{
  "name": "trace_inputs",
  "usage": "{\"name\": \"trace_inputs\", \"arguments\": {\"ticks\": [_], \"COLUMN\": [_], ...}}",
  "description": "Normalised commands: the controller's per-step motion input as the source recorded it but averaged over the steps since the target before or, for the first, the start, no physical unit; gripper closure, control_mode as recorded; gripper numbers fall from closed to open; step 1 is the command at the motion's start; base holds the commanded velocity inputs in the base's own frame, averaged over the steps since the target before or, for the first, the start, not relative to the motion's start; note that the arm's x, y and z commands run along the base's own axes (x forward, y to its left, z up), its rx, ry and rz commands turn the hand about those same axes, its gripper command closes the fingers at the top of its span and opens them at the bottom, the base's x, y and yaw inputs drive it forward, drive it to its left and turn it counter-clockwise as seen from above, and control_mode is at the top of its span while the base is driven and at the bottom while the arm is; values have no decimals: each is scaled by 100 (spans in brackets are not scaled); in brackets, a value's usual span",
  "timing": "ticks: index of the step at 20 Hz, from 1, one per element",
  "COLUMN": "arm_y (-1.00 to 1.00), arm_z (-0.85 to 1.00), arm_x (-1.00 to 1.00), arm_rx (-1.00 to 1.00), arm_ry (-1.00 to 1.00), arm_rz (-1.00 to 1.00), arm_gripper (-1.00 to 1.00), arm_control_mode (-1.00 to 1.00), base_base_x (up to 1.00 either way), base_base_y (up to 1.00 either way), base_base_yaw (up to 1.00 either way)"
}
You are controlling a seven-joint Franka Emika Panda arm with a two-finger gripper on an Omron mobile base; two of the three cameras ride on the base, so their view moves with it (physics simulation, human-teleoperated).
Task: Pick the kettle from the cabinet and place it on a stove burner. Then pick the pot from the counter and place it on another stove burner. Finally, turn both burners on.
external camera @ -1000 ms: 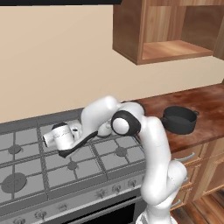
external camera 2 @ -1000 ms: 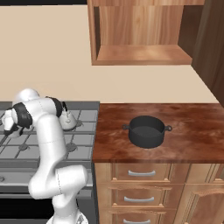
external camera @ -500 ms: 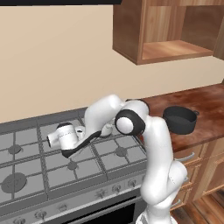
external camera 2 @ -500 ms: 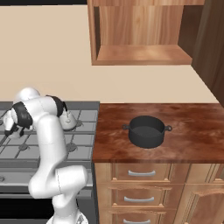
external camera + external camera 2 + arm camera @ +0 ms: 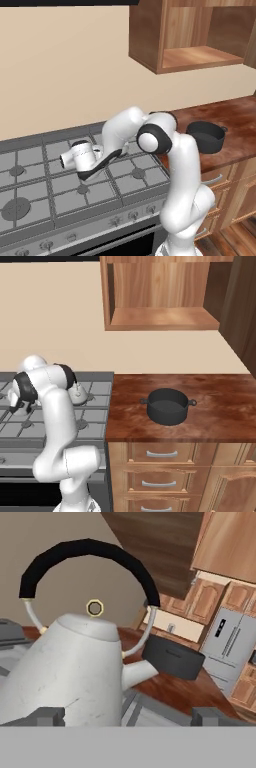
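Note:
The pale kettle (image 5: 75, 667) with its black arched handle stands upright on the grey stove (image 5: 35, 195), at its back right (image 5: 78, 397). My gripper (image 5: 129, 717) is open, one fingertip in front of the kettle's lower body and the other out to its right, gripping nothing. In the left base view my gripper (image 5: 92, 169) hangs low over the stove's middle, and the forearm hides the kettle. The dark pot (image 5: 167, 405) sits on the reddish counter (image 5: 220, 423), also in the left base view (image 5: 205, 136). The open wooden cabinet (image 5: 162, 318) is bare.
Round burners (image 5: 137, 174) (image 5: 82, 190) lie under the grates in front of the hand. A row of knobs (image 5: 115, 220) lines the stove's front edge. Wooden drawers (image 5: 160, 455) with metal handles sit below the counter. A tall wooden panel (image 5: 245, 311) stands at the right.
The hand has drifted slightly to the right in the left base view and the elbow has shifted a little. The kettle and the pot stay put; the jaws remain open.

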Motion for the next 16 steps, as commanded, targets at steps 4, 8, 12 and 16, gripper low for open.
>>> {"name": "trace_inputs", "arguments": {"ticks": [4,8,12,16], "arm_y": [-12,-9,-8,-7], "arm_z": [-10,-14,-14,-13], "arm_x": [0,0,0,0], "arm_rx": [2,2,3,4], "arm_ry": [-5,-4,-3,-3], "arm_rz": [0,0,0,0], "arm_gripper": [-100,-100,-100,-100], "arm_control_mode": [-100,-100,-100,-100], "base_base_x": [0,0,0,0], "base_base_y": [0,0,0,0], "base_base_yaw": [0,0,0,0]}}
